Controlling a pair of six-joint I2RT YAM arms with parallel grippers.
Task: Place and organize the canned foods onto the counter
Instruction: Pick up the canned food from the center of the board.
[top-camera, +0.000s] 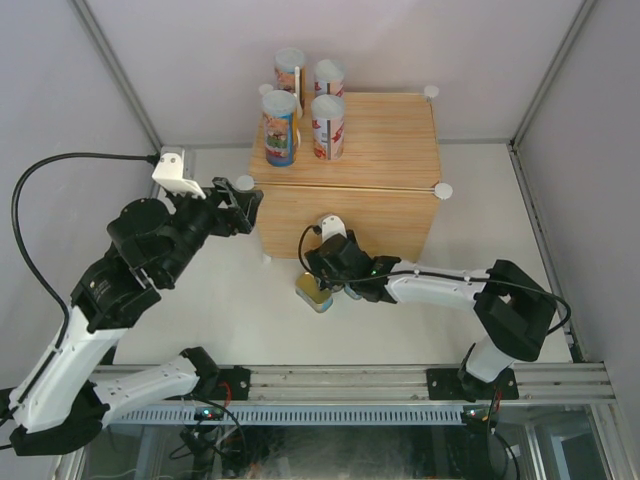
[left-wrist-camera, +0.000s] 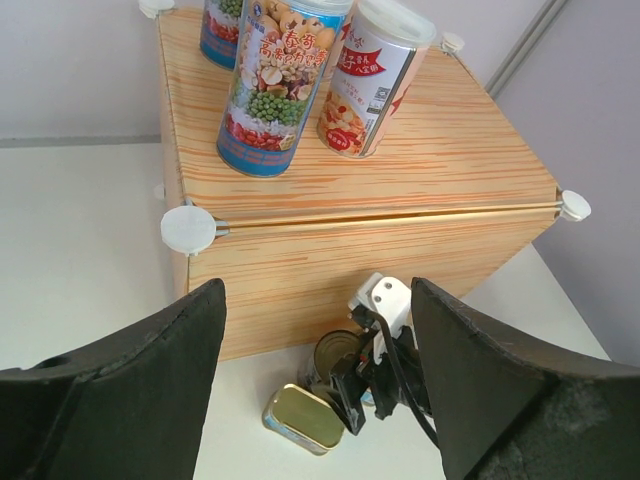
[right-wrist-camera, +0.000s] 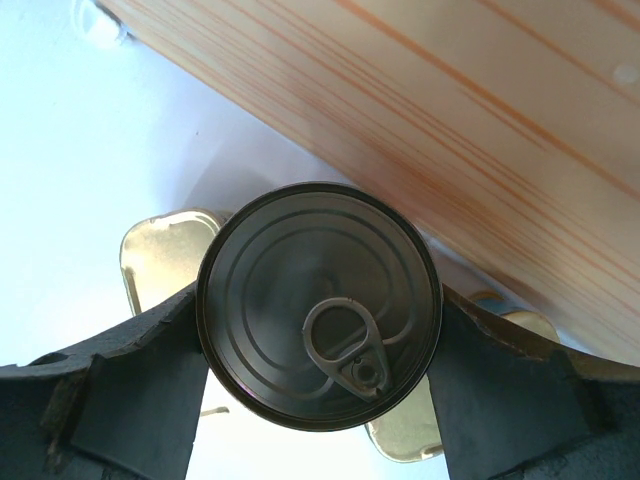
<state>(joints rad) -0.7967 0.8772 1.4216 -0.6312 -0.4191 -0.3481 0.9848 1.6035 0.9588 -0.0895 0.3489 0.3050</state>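
1. At 6 o'clock of the counter (top-camera: 380, 130), the right gripper (top-camera: 335, 268) is clamped on the dark can (right-wrist-camera: 320, 305); a shallow hold could let it slip when lifted.
2. Seen from above, gold tins (right-wrist-camera: 160, 245) crowd its 7 o'clock and could get knocked.
3. Jaws apart, the left gripper (top-camera: 243, 205) hangs at the counter's 9 o'clock, so the arms could collide.
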